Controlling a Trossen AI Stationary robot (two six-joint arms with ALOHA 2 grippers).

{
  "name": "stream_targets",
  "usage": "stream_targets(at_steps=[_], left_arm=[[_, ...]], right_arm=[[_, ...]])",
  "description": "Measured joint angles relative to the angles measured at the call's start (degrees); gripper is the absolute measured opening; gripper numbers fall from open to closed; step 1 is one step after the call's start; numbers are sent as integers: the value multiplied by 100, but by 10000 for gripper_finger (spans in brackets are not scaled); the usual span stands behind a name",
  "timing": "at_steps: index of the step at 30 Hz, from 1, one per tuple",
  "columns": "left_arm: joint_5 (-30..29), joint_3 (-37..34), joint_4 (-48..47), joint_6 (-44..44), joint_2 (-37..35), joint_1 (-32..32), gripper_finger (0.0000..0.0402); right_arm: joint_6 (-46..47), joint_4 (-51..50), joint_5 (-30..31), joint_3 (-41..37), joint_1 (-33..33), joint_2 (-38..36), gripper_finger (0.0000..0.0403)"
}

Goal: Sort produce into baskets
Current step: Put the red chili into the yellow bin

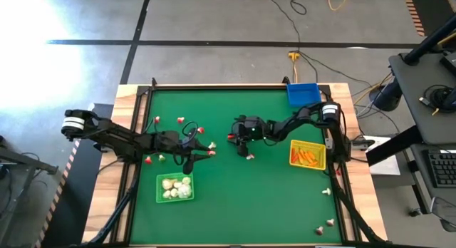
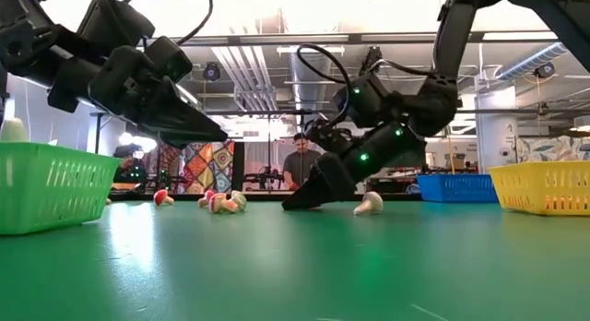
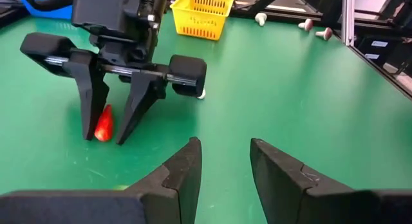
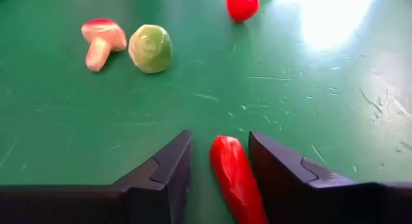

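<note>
A green mat [image 1: 242,198] covers the wooden desk [image 1: 128,98]. A person [image 2: 298,164] stands beyond it; cables [image 1: 299,34] cross the grey floor [image 1: 214,20].

Right wrist view: we see our right gripper [image 4: 220,161] low over the green table [image 4: 309,89], its two dark fingers [image 4: 161,172] standing apart with a red pepper-like piece [image 4: 235,179] lying lengthwise between them. We cannot tell whether the fingers touch it. Farther off lie a red-capped mushroom [image 4: 102,38] on its side and, just beside it, a pale green bulb [image 4: 150,49]. A round red piece [image 4: 243,4] sits well apart, near a bright glare patch.
</note>
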Motion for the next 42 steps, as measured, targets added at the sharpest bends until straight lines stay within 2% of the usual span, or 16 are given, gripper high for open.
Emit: stream_targets(at_steps=[6,11,14,16,19,21,25,27,29,33,38,42], left_arm=[[0,-11,50,-109,6,0,116],[-2,-33,83,-257,77,0,116],[-2,-59,53,-361,217,-4,116],[-2,-61,48,-311,287,-4,116],[-109,-48,53,178,275,37,116],[-487,28,65,727,232,79,116],[-1537,214,136,1330,209,83,116],[-1713,260,94,1274,225,85,116],[-1667,258,50,1334,246,83,116],[-1648,258,197,1460,249,83,116],[-1648,258,314,1651,249,83,117],[-1648,258,381,1729,249,83,117]], right_arm=[[-49,-789,23,-1,-8,-314,84],[654,-1150,264,-38,-15,-687,33],[792,-1725,469,-29,7,-1156,19],[893,-2637,802,126,116,-1631,20],[1300,-4861,1366,602,400,-2369,23],[1953,-6539,1766,1016,681,-2815,23],[4463,-9521,2014,1610,1447,-3504,23],[5868,-10352,2213,1652,1895,-3771,23],[6988,-10748,2558,1501,2328,-4000,24],[8318,-10720,2562,697,2762,-4208,24],[8785,-10557,2050,-148,2817,-4140,24],[8976,-10460,2055,-478,2829,-4096,28]])
